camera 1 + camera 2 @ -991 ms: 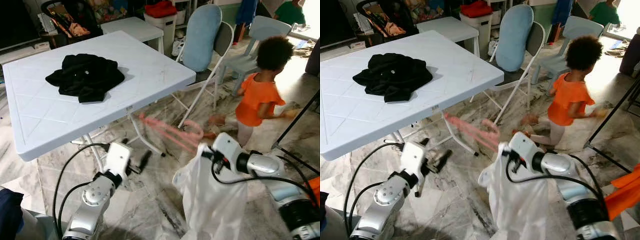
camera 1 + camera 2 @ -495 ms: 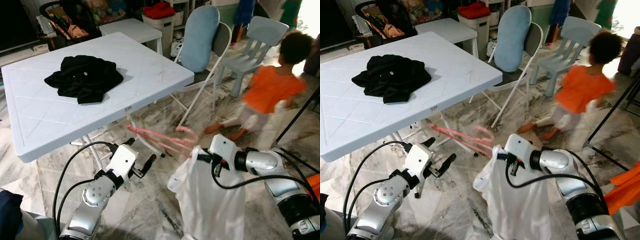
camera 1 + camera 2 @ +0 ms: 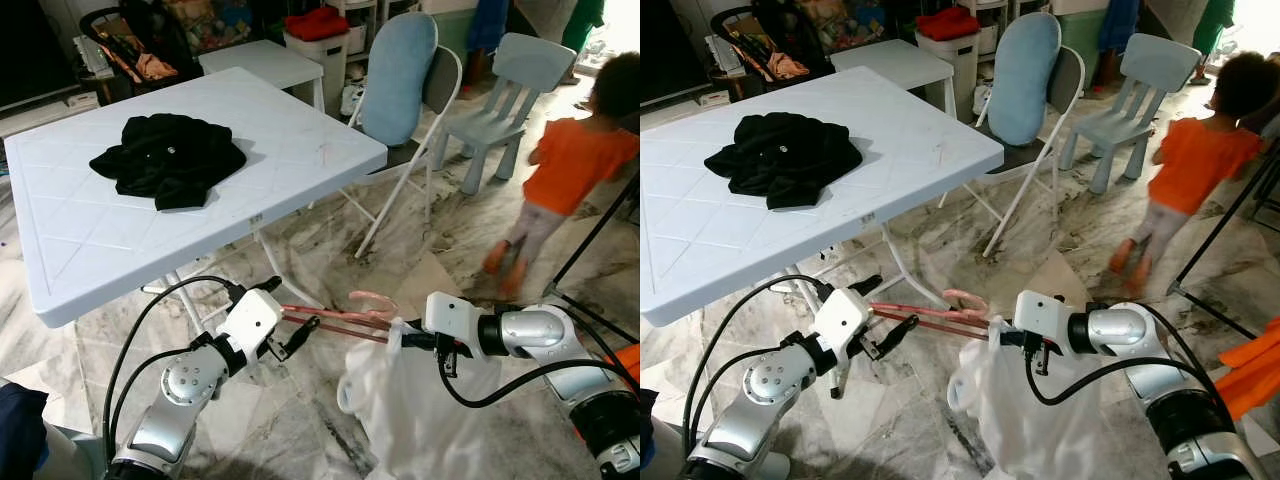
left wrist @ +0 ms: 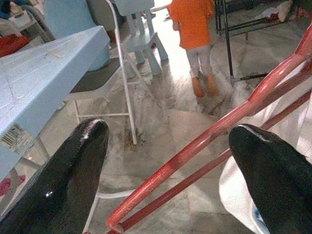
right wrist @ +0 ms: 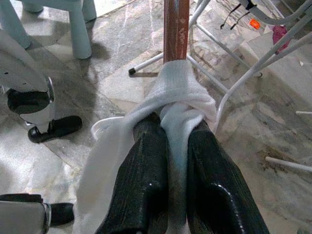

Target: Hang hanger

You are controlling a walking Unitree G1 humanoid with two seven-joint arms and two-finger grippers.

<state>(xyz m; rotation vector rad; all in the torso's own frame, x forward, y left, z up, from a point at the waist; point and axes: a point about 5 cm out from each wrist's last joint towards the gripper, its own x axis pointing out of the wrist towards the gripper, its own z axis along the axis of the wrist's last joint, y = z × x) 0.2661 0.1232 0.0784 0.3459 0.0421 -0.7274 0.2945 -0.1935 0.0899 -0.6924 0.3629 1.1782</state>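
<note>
my right gripper (image 5: 168,146) is clenched on the shirt (image 3: 420,420) and hanger (image 3: 335,318). the hanger runs level toward my left gripper (image 4: 170,161), whose spread fingers straddle its free end without touching.

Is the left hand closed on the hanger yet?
No, open: the left hand has its fingers spread either side of the red hanger, not clamped.

Marble floor (image 3: 300,400) underfoot, white folding table (image 3: 300,140) at ten o'clock, folding chair (image 3: 410,90) at twelve, small blue chair (image 3: 505,85) at one.
</note>
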